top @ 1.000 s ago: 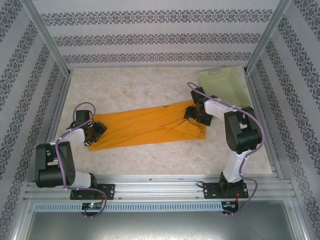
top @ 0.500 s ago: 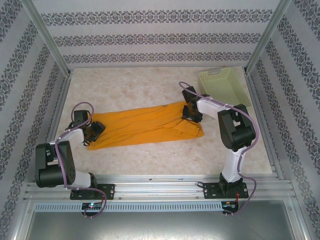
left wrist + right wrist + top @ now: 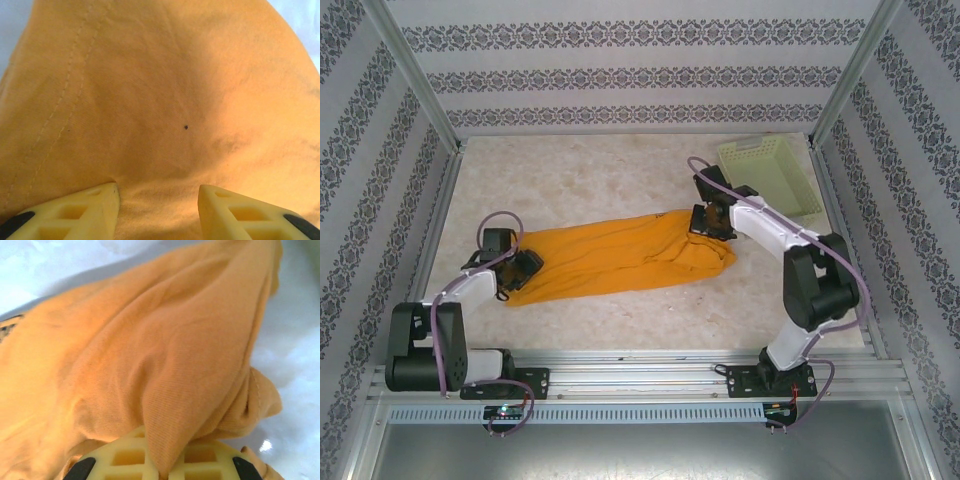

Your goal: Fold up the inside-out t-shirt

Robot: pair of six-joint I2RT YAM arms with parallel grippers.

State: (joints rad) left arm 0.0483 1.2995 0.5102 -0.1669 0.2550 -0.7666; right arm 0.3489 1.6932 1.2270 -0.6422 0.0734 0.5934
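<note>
Orange t-shirt (image 3: pixel 620 255), stitching (image 3: pixel 60 100) at L hand (image 3: pixel 157 196), basket (image 3: pixel 772 170) at far right

The left arm (image 3: pixel 460 290) and right arm (image 3: pixel 770 228) have white links, bulky black joints and looping purple cables (image 3: pixel 437 320). Black bases (image 3: pixel 505 375) sit on a silver rail (image 3: pixel 640 368). The fingers (image 3: pixel 75 212) are pale yellow with square cut-outs.

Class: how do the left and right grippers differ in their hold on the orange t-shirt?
The left gripper has jaws apart over a flat part of the t-shirt; the right gripper has jaws pinched shut on a thin fold. The left gripper is over the left end, the right gripper holds the right end. Only the right one grips the cloth.
</note>
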